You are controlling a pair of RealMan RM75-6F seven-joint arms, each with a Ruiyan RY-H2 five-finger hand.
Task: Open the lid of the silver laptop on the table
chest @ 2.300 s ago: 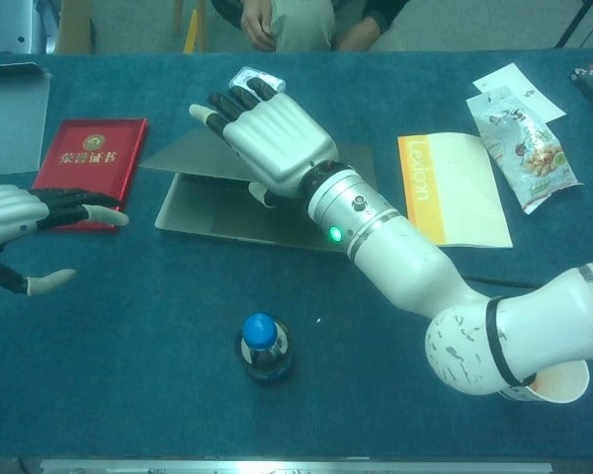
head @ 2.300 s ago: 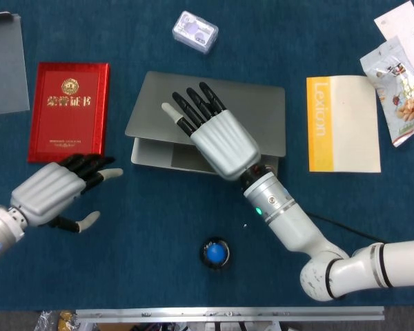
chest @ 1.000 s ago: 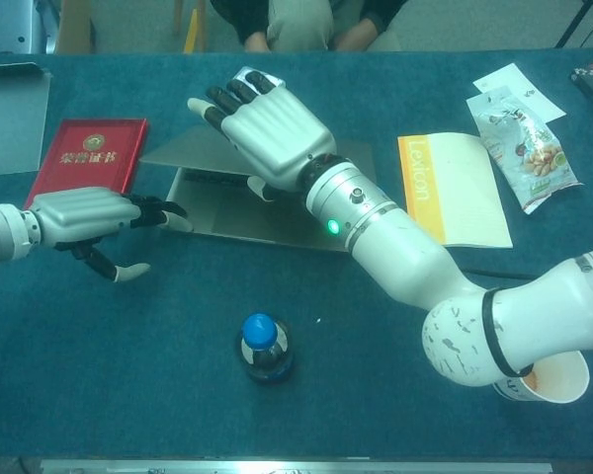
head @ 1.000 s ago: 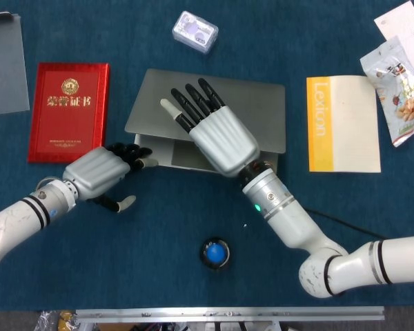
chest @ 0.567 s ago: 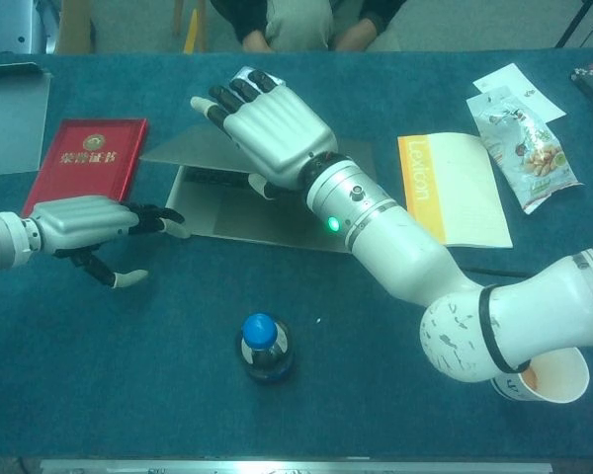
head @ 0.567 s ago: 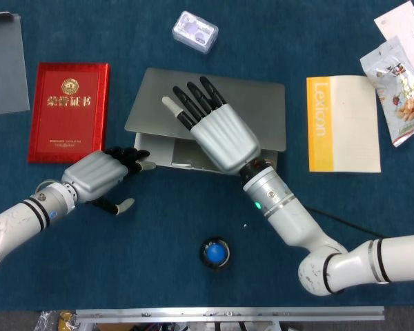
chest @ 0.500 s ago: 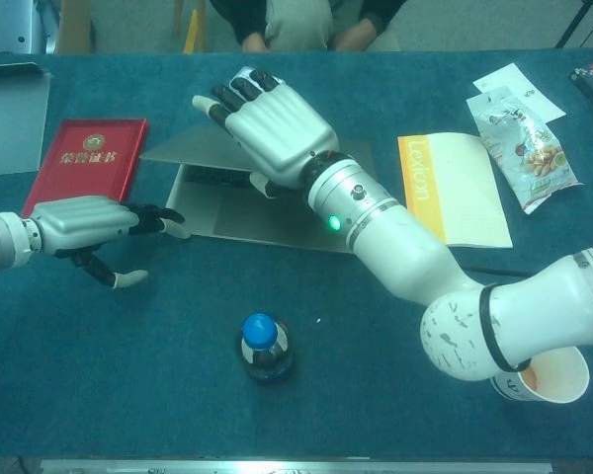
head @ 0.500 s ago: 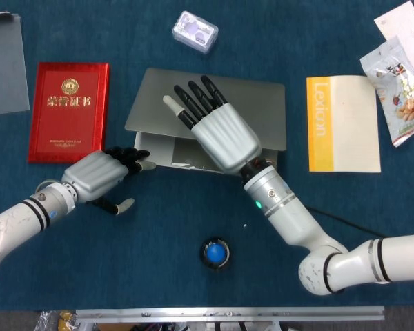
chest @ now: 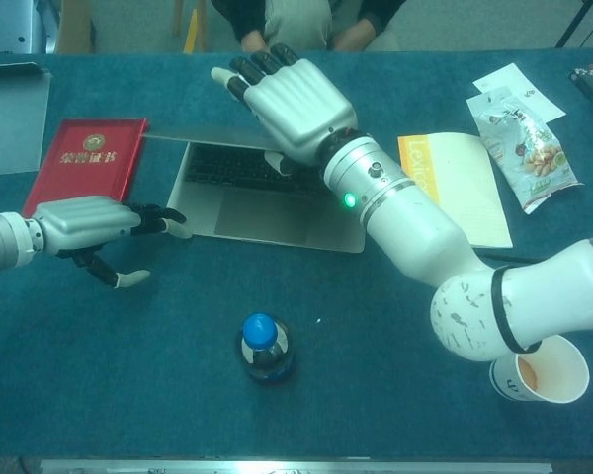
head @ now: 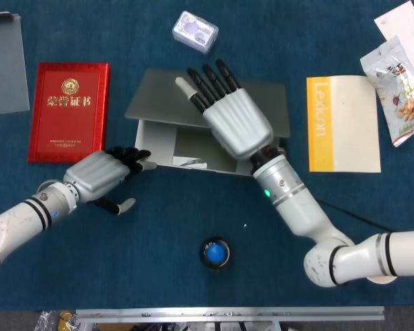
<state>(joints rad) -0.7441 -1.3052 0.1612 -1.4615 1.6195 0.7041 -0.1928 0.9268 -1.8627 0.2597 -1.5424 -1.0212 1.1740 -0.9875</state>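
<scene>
Blue tabletop: right hand [chest: 295,104], fingers spread, has raised the lid [head: 159,103] further; left hand [head: 100,176], holding nothing, steadies the base [chest: 277,222].

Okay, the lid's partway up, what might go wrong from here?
The right hand lifts the laptop lid with its thumb under the front edge; the lid may slip off and drop shut. The left hand only touches the base's near-left corner, so the base could slide. The white box sits just behind the lid's swing path.
</scene>
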